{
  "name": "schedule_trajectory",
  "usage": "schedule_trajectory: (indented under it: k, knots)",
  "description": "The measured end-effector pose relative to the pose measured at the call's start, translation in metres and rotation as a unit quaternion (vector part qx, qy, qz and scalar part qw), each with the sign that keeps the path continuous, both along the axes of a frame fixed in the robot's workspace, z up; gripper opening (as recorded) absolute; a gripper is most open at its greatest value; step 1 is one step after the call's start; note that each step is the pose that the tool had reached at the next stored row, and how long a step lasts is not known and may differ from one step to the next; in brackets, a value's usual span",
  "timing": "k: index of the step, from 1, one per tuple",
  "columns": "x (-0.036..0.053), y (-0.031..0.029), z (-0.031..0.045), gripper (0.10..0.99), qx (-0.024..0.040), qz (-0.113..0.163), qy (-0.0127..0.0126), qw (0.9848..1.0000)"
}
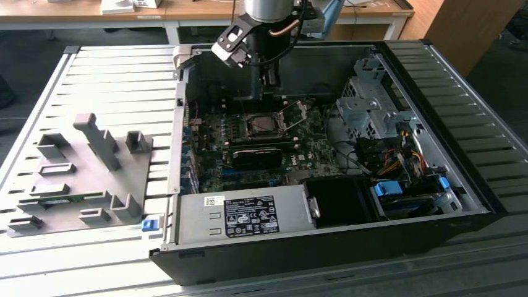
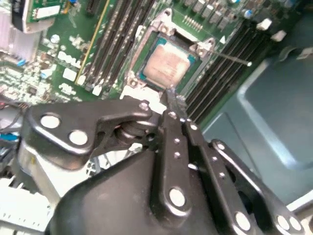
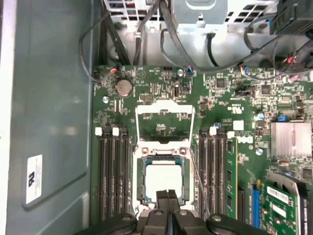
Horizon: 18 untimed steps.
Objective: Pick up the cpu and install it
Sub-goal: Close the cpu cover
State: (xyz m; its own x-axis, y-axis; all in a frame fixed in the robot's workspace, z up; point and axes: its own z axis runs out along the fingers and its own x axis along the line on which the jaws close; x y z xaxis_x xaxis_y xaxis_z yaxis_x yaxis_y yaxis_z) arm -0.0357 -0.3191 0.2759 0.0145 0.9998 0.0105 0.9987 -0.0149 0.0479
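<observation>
Exterior view, its left to its right: grey holder plate (image 1: 78, 179) on the slatted table (image 1: 107, 80), well apart from my arm. Next comes the open PC case (image 1: 330, 247), with the power supply (image 1: 239, 216) at its near edge. It carries a white label (image 1: 251, 216); the print is too small for me to read. Behind it is the motherboard (image 1: 247, 148), with my gripper (image 3: 168, 197) over the socket (image 1: 262, 125). Drive cage (image 1: 367, 108) sits toward the exterior view's right.

cpu (image 3: 161, 177): flat in the socket, silvery top up, seen in both wrist views. I'm not carrying it. My fingers are pressed together with nothing between them, tips over the socket's edge. Can't tell if they touch it.

Load frame (image 3: 165, 115) is swung back open. The thin lever (image 3: 195, 171) stands free beside the memory slots (image 3: 112, 171).

My read of the step: pick and place are done, install is not finished, chip not yet clamped. What's left calls for the frame down flat without nudging the chip, then the lever latched. Closed tips suit pushing, not gripping. Risk: a bump skews the chip.

White sticker (image 3: 33, 178) on the case wall is also unreadable.
</observation>
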Motion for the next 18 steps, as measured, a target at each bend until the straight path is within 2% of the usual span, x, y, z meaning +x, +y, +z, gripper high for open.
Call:
schedule_trajectory:
  k: [2,5,7,11,14,18]
  knots:
    - [0.0000,-0.0006,0.0000,0.106,0.0000,0.000,0.0000,1.0000]
    - [0.0000,-0.0060,0.0000,0.106,-0.0001,0.000,0.0001,1.0000]
    - [0.0022,-0.0067,-0.0002,0.106,0.0001,0.000,0.0001,1.0000]
    - [0.0180,-0.0068,-0.0022,0.106,0.0000,0.000,0.0004,1.0000]
    - [0.0220,-0.0068,-0.0071,0.106,0.0000,0.001,0.0004,1.0000]
    - [0.0346,-0.0067,-0.0121,0.106,-0.0001,0.005,0.0009,1.0000]
